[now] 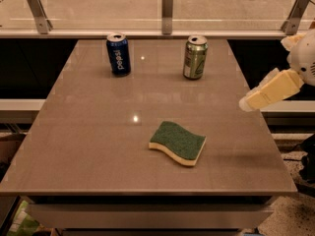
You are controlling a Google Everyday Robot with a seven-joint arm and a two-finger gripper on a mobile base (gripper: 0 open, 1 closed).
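My gripper [247, 103] comes in from the right and hovers over the right edge of the brown table [88, 132], holding nothing that I can see. Nearest to it is a green-topped yellow sponge [178, 142], lying flat on the table to the gripper's lower left, well apart from it. At the back of the table stand two upright cans: a blue soda can [118, 54] on the left and a green can [195, 57] on the right.
A glass railing with metal posts [168, 5] runs behind the table's far edge. Dark gaps drop away on both sides of the table. The cream-coloured arm [280, 85] fills the right margin.
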